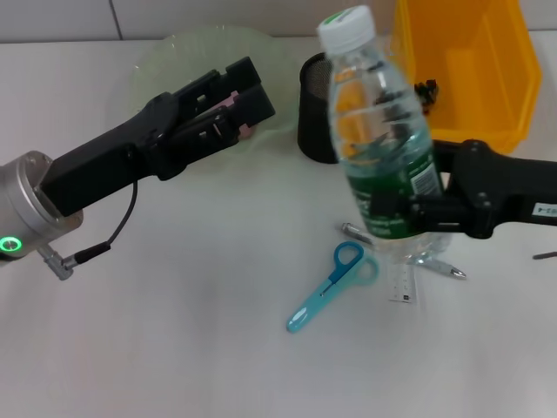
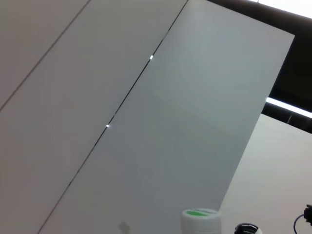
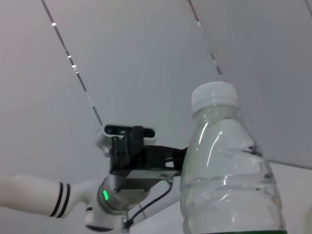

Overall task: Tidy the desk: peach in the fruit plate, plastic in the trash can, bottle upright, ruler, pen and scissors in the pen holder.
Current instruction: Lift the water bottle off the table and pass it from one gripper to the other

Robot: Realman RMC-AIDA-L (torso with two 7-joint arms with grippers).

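The left gripper (image 1: 248, 109) hangs over the pale green fruit plate (image 1: 165, 57), clenched on something pink, likely the peach. Right of it, the right gripper (image 1: 409, 209) clasps the clear, green-labelled plastic bottle (image 1: 379, 139), its long axis near vertical, base just above the transparent ruler (image 1: 405, 283).

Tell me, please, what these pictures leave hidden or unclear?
- Ruler: head view, mostly behind the bottle.
- Peach: head view, nearly covered by the left gripper.
- Right gripper: its fingers hidden behind the bottle.
- Bin contents: cut off by the edge.
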